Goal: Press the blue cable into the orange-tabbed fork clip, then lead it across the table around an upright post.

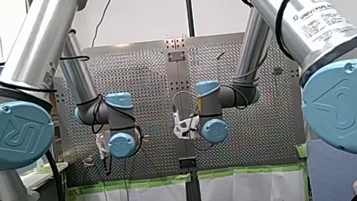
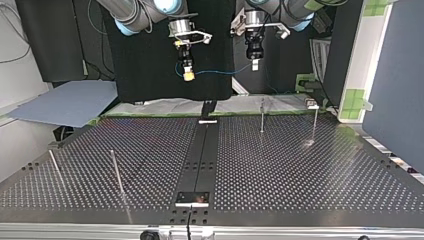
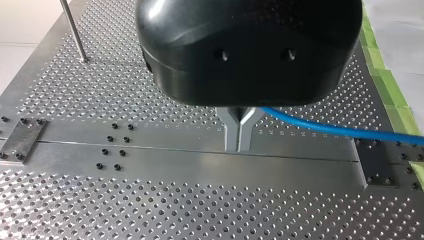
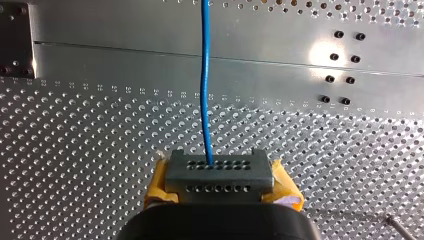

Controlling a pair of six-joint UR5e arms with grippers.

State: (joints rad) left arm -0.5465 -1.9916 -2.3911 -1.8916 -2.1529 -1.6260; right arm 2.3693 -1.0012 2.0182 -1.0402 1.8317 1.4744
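Left hand (image 3: 239,142) and right hand (image 4: 220,175) each clench the blue cable (image 4: 204,80), stretched between them above the perforated table (image 3: 150,210).

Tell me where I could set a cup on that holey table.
In the top view, the table is bare either side of the dark middle strip, out to the left-hand posts and right-hand posts. Avoid the far edge: my left gripper and my right gripper hang there, sharing the blue cable.
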